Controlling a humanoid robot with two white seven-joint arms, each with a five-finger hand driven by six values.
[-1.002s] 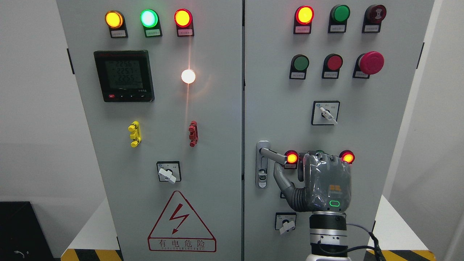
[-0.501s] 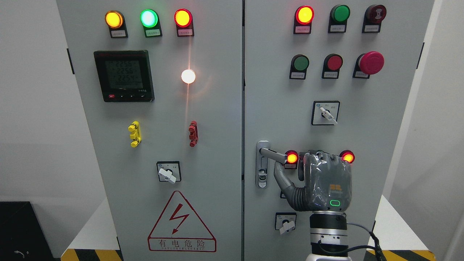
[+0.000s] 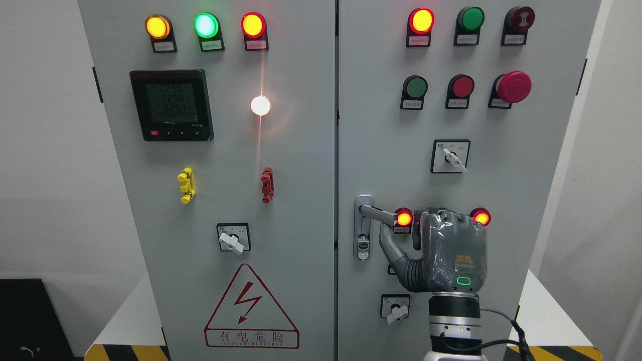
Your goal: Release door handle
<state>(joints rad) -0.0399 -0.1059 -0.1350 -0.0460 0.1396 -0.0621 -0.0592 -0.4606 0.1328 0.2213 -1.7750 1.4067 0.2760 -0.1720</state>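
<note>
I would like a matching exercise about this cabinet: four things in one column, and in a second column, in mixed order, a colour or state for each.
Column 1
1. mushroom button
2. round lamp on the left door
3. clip left of the red clip
4. right hand

Column 2
A. yellow
B. glowing white
C. seen from the back, right of the door handle
D. dark pink

Pairs: 1-D, 2-B, 3-A, 4-C

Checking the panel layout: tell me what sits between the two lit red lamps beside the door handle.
In the head view, the right hand rises between the two lit red lamps, knuckles at their height, hiding that stretch of panel right of the door handle.
</note>
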